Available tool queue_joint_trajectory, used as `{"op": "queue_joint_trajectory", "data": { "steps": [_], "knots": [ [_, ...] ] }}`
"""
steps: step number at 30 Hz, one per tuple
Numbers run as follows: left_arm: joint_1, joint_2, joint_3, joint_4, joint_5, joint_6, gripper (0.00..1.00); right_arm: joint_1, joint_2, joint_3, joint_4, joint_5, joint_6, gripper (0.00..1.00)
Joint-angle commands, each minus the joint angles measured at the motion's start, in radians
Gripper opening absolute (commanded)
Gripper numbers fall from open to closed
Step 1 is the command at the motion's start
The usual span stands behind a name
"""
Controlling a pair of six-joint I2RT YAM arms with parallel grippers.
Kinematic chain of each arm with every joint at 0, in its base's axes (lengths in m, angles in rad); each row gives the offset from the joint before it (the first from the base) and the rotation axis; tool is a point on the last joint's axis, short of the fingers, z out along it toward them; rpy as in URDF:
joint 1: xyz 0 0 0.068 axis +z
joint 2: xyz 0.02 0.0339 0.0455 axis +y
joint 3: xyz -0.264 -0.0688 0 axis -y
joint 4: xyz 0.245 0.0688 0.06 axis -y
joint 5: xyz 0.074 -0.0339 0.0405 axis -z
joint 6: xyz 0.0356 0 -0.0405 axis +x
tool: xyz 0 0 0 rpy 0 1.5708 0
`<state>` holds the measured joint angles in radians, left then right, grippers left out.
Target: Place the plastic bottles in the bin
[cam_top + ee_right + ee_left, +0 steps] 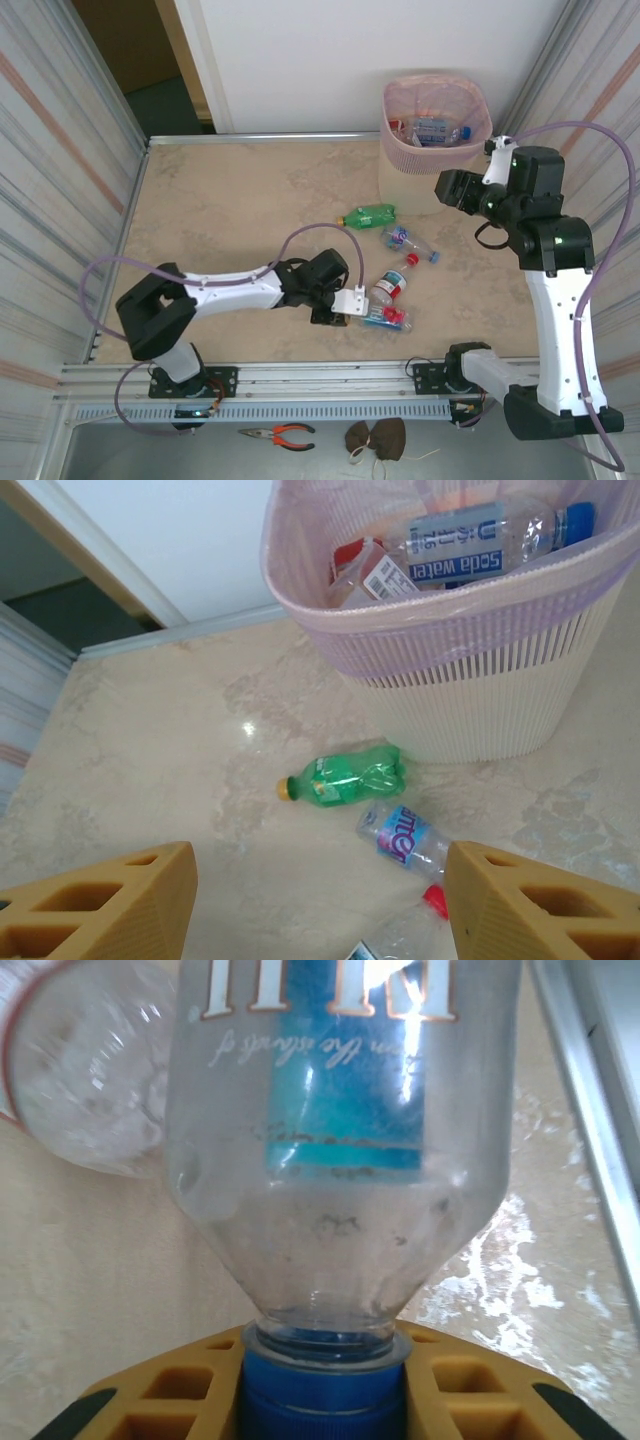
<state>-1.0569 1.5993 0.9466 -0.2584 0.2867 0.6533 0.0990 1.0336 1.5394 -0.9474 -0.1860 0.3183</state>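
Blue-capped bottle [340, 1210] is lying on the tabletop [100, 1260], your left fingers [170, 1395] gripping its neck; right fingers [110, 900] are hanging open, seemingly empty, by the bin [480, 710]. Next: lifting it there.

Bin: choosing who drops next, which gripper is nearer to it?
Right. The right gripper hovers just in front of the bin; the left gripper is much farther off, down on the table, shut on a blue-capped bottle.
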Motion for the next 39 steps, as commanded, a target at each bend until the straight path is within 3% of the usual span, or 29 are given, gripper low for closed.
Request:
{"op": "queue_joint_trajectory", "data": {
  "steps": [1,9,19,24,31,35,39],
  "knots": [
    [0.033,-0.111,-0.041,0.026,0.083,-0.049,0.24,0.005,-0.037,-0.003,0.010,-0.031,0.048,0.65],
    [0.141,-0.340,-0.119,0.207,0.149,-0.224,0.23,0.008,-0.105,-0.079,0.113,-0.134,0.154,0.65],
    [0.239,-0.429,-0.060,0.286,0.164,-0.431,0.24,0.073,-0.115,-0.193,0.357,-0.312,0.306,0.74],
    [0.258,-0.422,-0.014,0.289,0.158,-0.495,0.24,0.183,-0.061,-0.194,0.384,-0.290,0.314,0.82],
    [0.262,-0.429,0.011,0.316,0.155,-0.544,0.25,0.303,0.020,-0.191,0.401,-0.234,0.333,0.81],
    [0.290,-0.414,0.044,0.311,0.164,-0.615,0.25,0.381,0.061,-0.193,0.416,-0.190,0.352,0.78],
    [0.298,-0.413,0.052,0.327,0.168,-0.628,0.25,0.420,0.085,-0.194,0.438,-0.143,0.371,0.69]
  ]
}}
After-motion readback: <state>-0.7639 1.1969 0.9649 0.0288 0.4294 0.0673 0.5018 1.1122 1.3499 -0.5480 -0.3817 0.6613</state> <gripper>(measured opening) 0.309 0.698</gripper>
